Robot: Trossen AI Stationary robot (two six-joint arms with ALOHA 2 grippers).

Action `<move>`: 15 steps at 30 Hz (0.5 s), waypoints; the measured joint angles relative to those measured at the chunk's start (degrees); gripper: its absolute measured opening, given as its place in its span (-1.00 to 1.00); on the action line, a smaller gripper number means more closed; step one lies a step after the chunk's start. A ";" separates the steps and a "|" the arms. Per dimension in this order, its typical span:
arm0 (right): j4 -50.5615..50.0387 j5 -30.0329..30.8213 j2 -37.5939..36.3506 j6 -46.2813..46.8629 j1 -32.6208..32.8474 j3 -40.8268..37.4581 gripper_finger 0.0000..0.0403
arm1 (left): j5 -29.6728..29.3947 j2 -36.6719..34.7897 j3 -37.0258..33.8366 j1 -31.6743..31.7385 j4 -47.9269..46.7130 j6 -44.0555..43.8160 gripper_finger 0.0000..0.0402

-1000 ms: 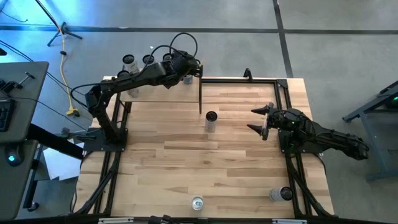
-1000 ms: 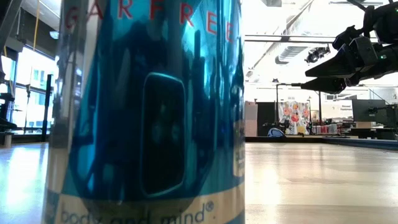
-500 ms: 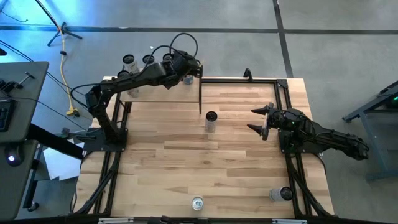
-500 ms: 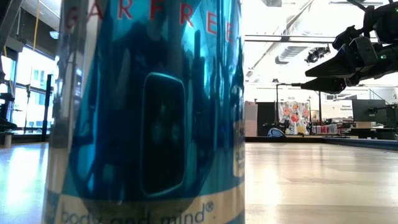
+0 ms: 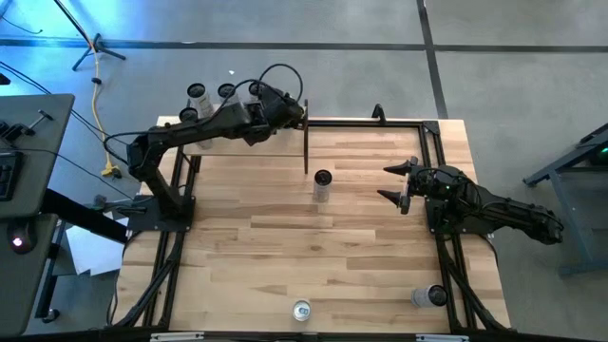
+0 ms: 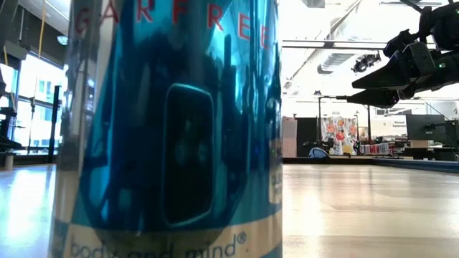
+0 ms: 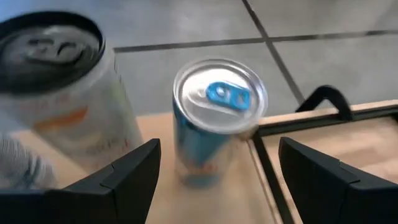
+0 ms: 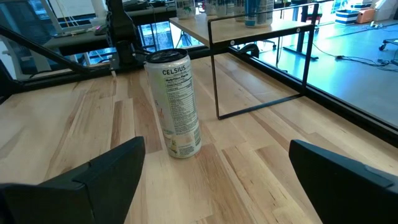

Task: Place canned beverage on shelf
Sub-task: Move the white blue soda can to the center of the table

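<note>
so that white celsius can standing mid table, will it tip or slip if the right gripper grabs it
The Celsius can is tall and narrow on a small base, so a high nudge would probably tip it. Its smooth printed wall may slip somewhat. The right gripper is open and apart from it.

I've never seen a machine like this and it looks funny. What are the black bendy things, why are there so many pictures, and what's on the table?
They are two robot arms with pincers. One camera looks down from above, one sits at table height, one rides on each wrist. The left gripper is open over the shelf, just in front of a blue can standing there among other cans. The right gripper waits open, holding nothing. On the table stand a white can and two more near the front edge.
</note>
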 joint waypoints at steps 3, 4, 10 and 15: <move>-0.01 0.01 0.02 0.01 -0.01 0.00 0.92 | 1.47 -1.15 0.00 -1.88 -3.96 -3.62 0.46; -0.02 0.01 0.02 0.01 0.01 0.00 0.92 | 2.42 -1.50 0.00 -2.66 -5.08 -4.71 0.46; -0.02 0.01 0.02 0.01 0.00 0.00 0.92 | 11.14 -2.23 0.00 -8.68 -11.23 -9.88 0.46; 0.00 0.01 0.02 0.00 0.00 0.00 0.92 | 16.99 -2.16 0.00 -14.44 -15.74 -13.21 0.46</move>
